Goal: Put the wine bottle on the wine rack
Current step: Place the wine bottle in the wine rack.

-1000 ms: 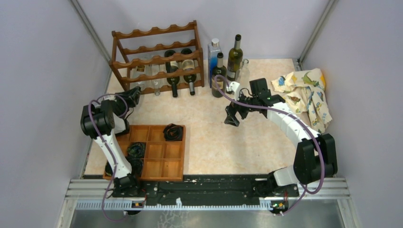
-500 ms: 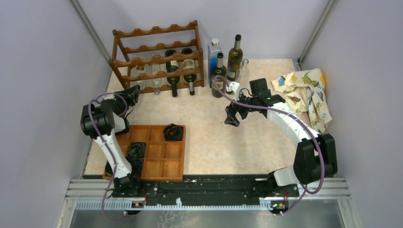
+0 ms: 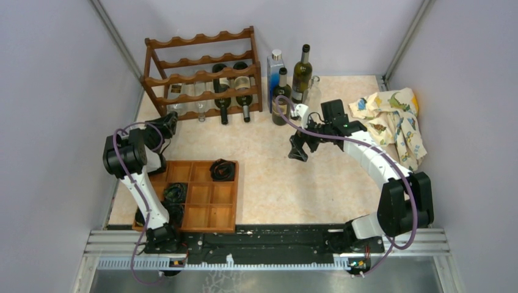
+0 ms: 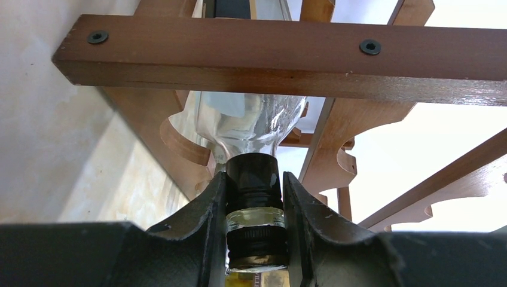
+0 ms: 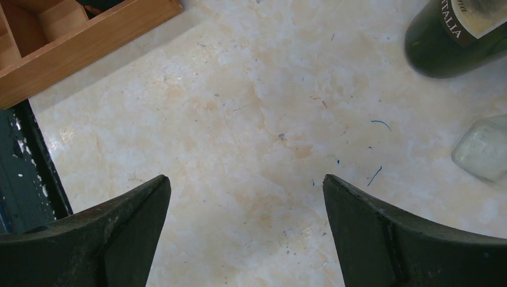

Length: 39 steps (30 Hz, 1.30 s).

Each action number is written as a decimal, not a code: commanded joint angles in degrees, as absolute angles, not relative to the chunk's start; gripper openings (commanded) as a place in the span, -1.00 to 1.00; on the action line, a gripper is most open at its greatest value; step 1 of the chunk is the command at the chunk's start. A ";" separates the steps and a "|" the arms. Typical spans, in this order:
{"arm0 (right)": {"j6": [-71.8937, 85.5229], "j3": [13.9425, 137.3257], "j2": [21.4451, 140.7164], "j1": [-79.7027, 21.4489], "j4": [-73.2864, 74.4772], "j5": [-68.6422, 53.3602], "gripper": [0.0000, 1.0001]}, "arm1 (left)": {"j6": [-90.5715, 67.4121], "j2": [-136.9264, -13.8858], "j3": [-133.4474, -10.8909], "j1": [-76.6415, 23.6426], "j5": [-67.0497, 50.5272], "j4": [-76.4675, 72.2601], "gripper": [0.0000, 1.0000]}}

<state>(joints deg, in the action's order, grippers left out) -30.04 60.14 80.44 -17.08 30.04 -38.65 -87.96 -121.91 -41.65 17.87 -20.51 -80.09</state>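
The wine rack (image 3: 198, 39) stands at the back left, dark reddish-brown with wavy rails; its rails (image 4: 269, 57) fill the left wrist view. A clear glass wine bottle (image 4: 248, 122) lies on its side in the rack's lower left slot (image 3: 177, 101), neck pointing out. My left gripper (image 4: 252, 179) is shut on that bottle's dark-capped neck, just in front of the rack (image 3: 168, 124). My right gripper (image 5: 246, 182) hangs open over bare tabletop mid-table (image 3: 298, 152), holding nothing.
Two dark bottles (image 3: 232, 91) lie in the rack. Several bottles (image 3: 302, 72) stand right of it; a green one's base (image 5: 448, 42) and a clear one (image 5: 484, 149) are near my right gripper. A wooden compartment tray (image 3: 204, 195) sits front left, a patterned cloth (image 3: 394, 116) at right.
My left wrist has edged slightly away from the rack with the bottle neck still gripped. The right arm has not moved.
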 commanded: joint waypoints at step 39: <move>-31.68 64.70 81.66 -16.74 30.96 -39.55 0.93 | -89.29 -131.62 -54.89 14.09 -16.53 -101.35 -0.92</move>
